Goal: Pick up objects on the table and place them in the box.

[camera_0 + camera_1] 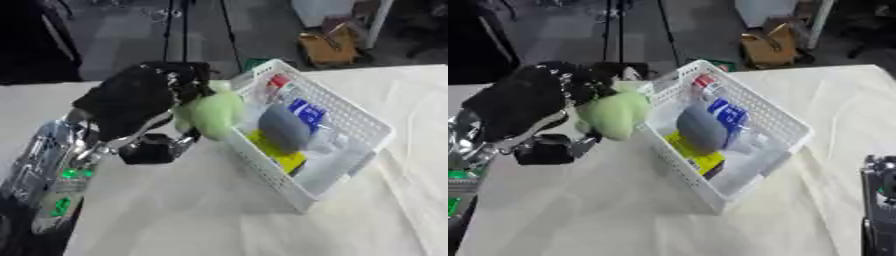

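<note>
**A:** Because the left hand (140, 100) has its fingers curled round the green plush toy (212, 114), the toy hangs in the air just beside the near-left wall of the white basket (359, 117), not yet over the rim. Why hold it there, do you think?

**B:** My guess is it's on its way in; the box is the goal, and the toy just needs moving across over that wall. The basket sits askew on the pale tablecloth (175, 215), so the approach is from its long side.

**A:** What's inside already?

**B:** I count one grey rounded thing (284, 129), one blue-and-white packet (306, 112), one flat yellow item (278, 149) and one red-capped piece (278, 80). There may be more pale items; I can't tell.

**A:** And the right hand (878, 200)?

**B:** Only a dark edge shows at the lower right of the right eye view. I can't tell how its fingers stand.
</note>
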`<move>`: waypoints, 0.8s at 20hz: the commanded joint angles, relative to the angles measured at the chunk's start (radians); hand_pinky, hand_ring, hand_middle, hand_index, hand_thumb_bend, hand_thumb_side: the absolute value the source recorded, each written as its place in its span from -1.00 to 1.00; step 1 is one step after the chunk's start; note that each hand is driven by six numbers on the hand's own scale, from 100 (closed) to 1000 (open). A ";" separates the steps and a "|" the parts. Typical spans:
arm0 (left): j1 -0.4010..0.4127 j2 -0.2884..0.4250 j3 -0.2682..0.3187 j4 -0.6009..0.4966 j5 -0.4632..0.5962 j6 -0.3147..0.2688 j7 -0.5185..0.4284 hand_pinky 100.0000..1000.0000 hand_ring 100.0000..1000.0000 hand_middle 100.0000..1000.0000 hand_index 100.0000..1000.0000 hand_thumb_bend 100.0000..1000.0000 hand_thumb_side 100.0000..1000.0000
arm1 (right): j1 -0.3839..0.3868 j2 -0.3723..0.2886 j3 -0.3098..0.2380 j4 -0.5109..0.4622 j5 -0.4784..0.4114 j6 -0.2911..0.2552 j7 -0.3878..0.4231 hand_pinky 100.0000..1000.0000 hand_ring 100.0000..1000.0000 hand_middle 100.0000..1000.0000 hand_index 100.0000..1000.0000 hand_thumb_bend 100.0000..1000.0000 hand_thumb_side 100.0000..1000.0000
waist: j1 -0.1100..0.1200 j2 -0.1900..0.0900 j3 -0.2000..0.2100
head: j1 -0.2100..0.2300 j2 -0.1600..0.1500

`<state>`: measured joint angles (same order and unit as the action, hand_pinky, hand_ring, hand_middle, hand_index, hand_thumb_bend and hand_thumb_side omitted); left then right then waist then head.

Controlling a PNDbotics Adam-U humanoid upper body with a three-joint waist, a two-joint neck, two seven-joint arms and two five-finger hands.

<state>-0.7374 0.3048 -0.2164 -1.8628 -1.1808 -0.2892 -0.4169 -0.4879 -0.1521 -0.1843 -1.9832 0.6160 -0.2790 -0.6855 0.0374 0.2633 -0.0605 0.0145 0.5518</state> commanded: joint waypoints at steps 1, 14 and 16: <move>-0.050 0.031 -0.006 0.028 0.005 0.005 0.035 0.35 0.49 0.53 -0.17 -1.00 -0.55 | -0.008 -0.003 0.002 -0.017 0.008 -0.002 0.002 0.49 0.34 0.15 0.50 -1.00 0.71 | 0.000 -0.024 -0.006 | 0.012 -0.006; -0.234 -0.010 -0.030 0.400 -0.096 -0.053 0.201 0.32 0.50 0.53 -0.14 -1.00 -0.49 | -0.024 0.018 0.026 -0.017 -0.010 -0.022 0.020 0.49 0.34 0.15 0.50 -1.00 0.71 | 0.009 -0.019 -0.074 | 0.082 -0.013; -0.254 -0.022 -0.021 0.457 -0.113 -0.056 0.229 0.31 0.50 0.53 -0.14 -1.00 -0.49 | -0.028 0.023 0.026 -0.017 -0.014 -0.023 0.020 0.50 0.34 0.15 0.50 -1.00 0.70 | 0.006 -0.013 -0.079 | 0.087 -0.018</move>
<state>-0.9646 0.2806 -0.2529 -1.4263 -1.2818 -0.3434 -0.2077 -0.5016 -0.1253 -0.1602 -1.9832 0.6096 -0.2975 -0.6674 0.0487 0.2689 -0.1383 0.0954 0.5461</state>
